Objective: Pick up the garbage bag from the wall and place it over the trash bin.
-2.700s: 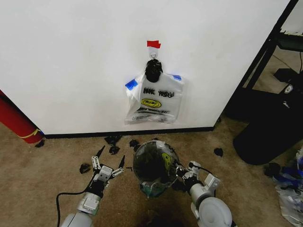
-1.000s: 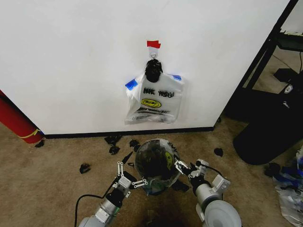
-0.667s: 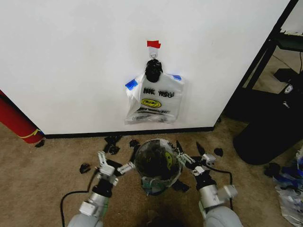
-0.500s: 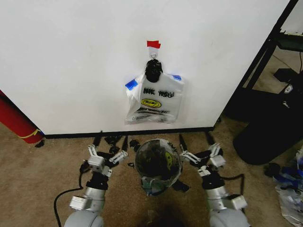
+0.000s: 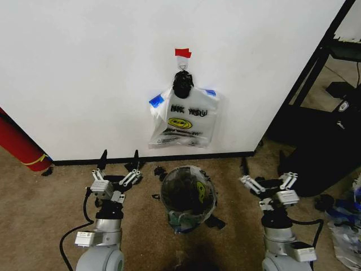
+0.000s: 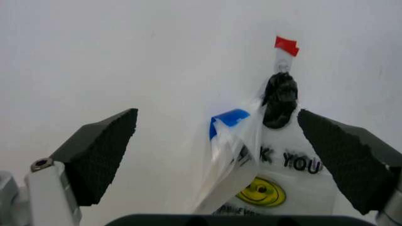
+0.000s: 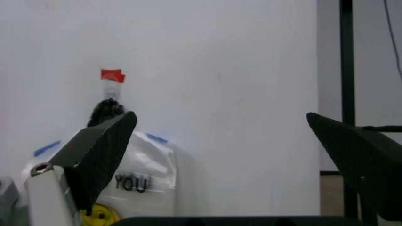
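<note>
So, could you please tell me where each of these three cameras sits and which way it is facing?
Head view: on the robot's head, looking forward and down at the wall, the bundle of bags on the hook and the trash bin covered by the garbage bag; left gripper and right gripper both open either side.
Left wrist view: on the left wrist, facing the wall between its own fingers.
Right wrist view: on the right wrist, facing the wall likewise.
Shared: red tape strip and bundle.
</note>
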Robot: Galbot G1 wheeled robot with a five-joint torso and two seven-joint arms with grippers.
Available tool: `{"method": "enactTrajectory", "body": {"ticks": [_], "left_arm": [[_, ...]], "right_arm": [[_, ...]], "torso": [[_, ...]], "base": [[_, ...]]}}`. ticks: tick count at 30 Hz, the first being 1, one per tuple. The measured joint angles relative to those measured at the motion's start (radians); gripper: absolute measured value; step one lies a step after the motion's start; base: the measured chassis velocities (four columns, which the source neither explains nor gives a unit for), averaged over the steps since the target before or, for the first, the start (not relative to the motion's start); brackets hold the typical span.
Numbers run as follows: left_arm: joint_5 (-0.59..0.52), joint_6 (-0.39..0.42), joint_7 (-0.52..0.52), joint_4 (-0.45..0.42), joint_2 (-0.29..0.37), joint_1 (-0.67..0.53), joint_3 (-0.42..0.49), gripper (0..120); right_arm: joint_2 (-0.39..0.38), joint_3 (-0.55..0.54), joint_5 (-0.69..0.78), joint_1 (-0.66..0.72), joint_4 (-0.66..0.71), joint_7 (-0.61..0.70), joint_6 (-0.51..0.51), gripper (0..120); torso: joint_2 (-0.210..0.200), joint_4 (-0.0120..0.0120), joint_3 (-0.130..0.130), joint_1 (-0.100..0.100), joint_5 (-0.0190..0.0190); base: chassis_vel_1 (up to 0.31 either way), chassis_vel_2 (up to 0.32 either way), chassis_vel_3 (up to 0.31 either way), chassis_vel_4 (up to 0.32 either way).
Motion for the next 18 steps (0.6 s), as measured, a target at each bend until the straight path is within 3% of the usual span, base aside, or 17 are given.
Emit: {"method": "enactTrajectory", "body": {"ticks": [18], "left_arm": [[-0.020, 0.023, 0.000, 0.019, 0.044, -0.004, -0.068, 100]], "right_arm": [[0.073, 0.025, 0.089, -0.013, -0.006, -0.122, -0.024, 100]], "torso": [[0.000, 0.0000, 0.000, 0.000, -0.0002]], "base": [[0.000, 0.000, 0.000, 0.000]]}}
